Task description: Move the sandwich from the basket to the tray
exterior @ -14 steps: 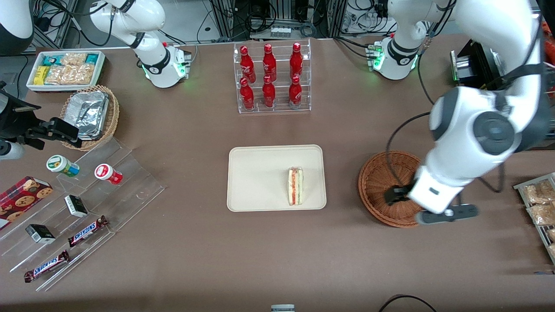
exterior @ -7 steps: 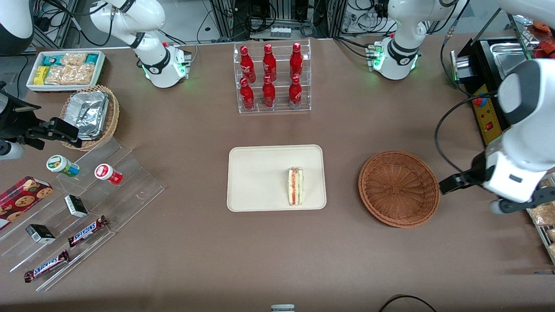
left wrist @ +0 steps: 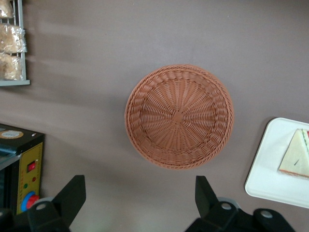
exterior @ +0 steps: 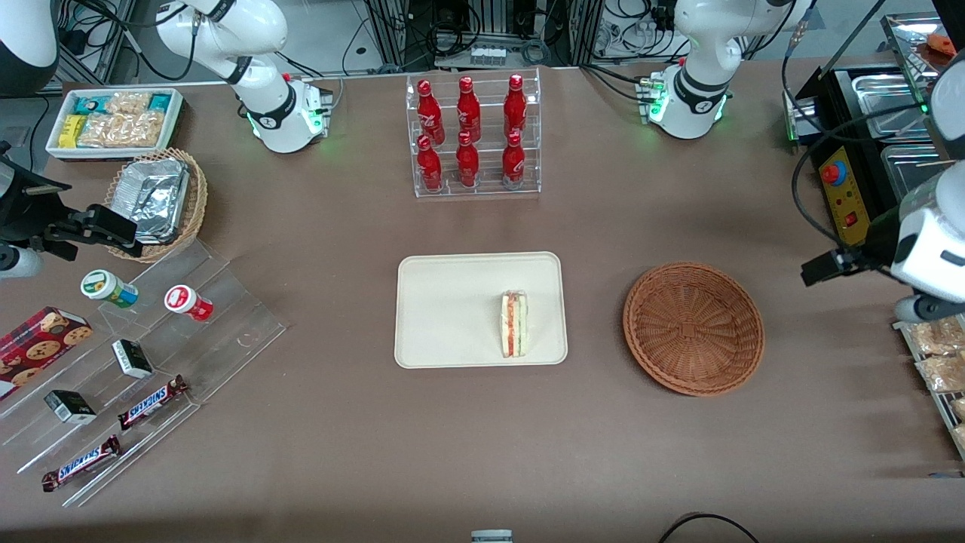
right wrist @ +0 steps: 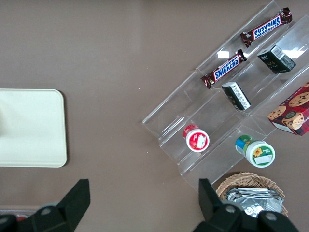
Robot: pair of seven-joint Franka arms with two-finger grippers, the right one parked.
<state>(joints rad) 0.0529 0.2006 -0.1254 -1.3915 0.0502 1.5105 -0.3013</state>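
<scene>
**Sandwich on the tray, gripper wide over the table**

The sandwich (exterior: 514,325) is a small triangular wedge of white bread in clear wrap, its red, orange and green layers showing along one edge. It stands on edge on the tray (exterior: 445,302), close to the rim at the working arm's end. The tray is a smooth cream rectangle with rounded corners and a low raised rim.

Beside it, toward the working arm's end, sits the basket (exterior: 693,328): round, shallow, reddish-brown wicker, its weave radiating from a small square knot at the centre (nothing shows inside it). Tray and basket stand apart, with bare brown table (exterior: 588,445) between them.

The gripper (left wrist: 140,198) hangs above the table with its two dark fingers (left wrist: 72,193) spread wide and nothing between them. In the front view it sits at the working arm's end of the table, well apart from the basket, near a wire rack of wrapped snacks (exterior: 935,354) and a black control box (exterior: 840,196) with a red button.

Farther from the front camera than the tray stands a clear acrylic rack of red bottles (exterior: 471,136). Toward the parked arm's end lie a stepped acrylic stand (exterior: 151,362) with chocolate bars, small boxes and cups, a tan wicker basket lined with foil (exterior: 154,200), and a white bin of snack packets (exterior: 113,121).
</scene>
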